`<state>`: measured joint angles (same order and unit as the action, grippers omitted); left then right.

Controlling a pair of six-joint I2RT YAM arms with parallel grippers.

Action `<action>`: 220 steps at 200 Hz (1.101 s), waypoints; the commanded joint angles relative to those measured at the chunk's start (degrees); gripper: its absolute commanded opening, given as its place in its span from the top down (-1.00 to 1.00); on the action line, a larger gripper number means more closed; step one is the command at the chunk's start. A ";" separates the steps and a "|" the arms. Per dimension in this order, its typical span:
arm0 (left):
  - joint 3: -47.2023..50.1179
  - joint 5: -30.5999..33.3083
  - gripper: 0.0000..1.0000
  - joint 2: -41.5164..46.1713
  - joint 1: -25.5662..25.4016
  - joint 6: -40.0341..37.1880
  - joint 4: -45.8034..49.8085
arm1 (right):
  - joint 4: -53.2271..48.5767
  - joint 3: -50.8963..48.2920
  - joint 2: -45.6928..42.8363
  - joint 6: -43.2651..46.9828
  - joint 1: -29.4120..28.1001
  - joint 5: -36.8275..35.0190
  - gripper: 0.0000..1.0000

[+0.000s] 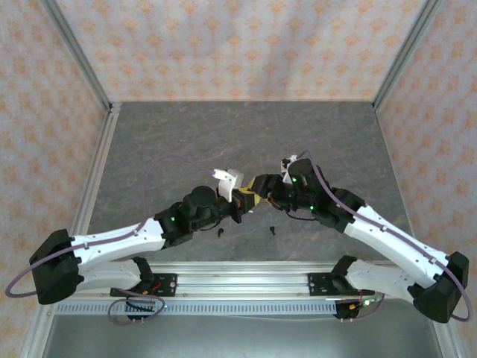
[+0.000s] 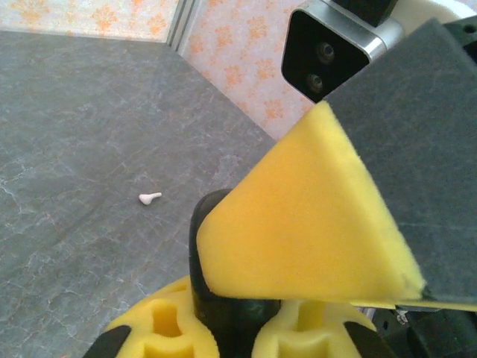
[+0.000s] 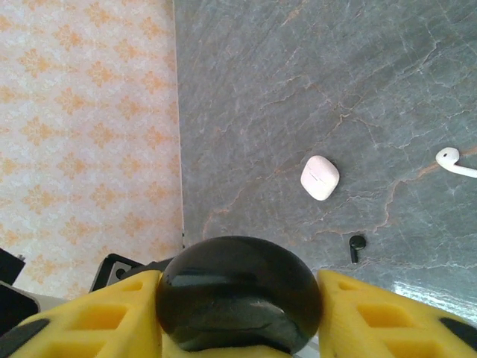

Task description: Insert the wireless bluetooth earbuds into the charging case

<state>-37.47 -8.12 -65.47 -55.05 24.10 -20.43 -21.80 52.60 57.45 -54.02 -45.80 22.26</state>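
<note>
1. My two arms meet over the middle of the table [image 1: 223, 127], wrists angled in toward each other, as seen from the top camera.
2. My right gripper [image 3: 238, 313] stands partly closed around the black case [image 3: 237, 276]. The glossy rounded shell is clamped between its two yellow fingers [image 3: 97, 321].
3. My left gripper [image 2: 235, 321] is closed down tight. A black body, seemingly the same black case, is wedged between its yellow fingers. The right gripper's yellow pad [image 2: 298, 224] lies across the top of that body, touching it.
4. Every earbud in view lies loose on the table.
5. From the top camera, one black earbud [image 1: 220, 232] lies just beside my left forearm. Another lies [image 1: 273, 229] on the near side of the two grippers, apart from the first.
6. In the right wrist view, the white case [image 3: 320, 177] lies flat on the table. A black earbud lies near it but not touching, and a white earbud [image 3: 453, 159] sits at the right edge of the frame.
7. In the left wrist view, a white earbud lies alone on open table, well apart from my fingers. I cannot tell whether it is the one seen from the right wrist.
</note>
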 commanded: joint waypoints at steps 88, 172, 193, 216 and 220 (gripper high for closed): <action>-0.77 -15.36 1.00 13.85 6.23 12.61 3.02 | -0.13 6.87 -12.36 20.16 -0.08 3.02 -0.31; -6.55 -24.02 1.00 18.50 6.38 13.33 6.72 | 16.08 5.78 -5.94 19.06 -0.11 19.22 -0.18; -6.51 -24.65 1.00 17.84 6.44 14.02 4.88 | 16.51 6.63 -4.35 19.34 -0.07 20.52 -0.09; -6.99 -25.19 1.00 17.22 6.40 14.35 3.95 | 18.04 6.39 -3.42 18.56 -0.08 22.30 0.05; -7.15 -25.34 1.00 17.08 6.44 14.40 3.92 | 18.31 6.30 -3.33 18.39 -0.07 22.66 0.09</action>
<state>-42.61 -30.68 -48.01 -48.71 37.65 -14.33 -7.66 57.98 53.58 -35.88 -45.80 41.47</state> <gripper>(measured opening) 0.123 0.493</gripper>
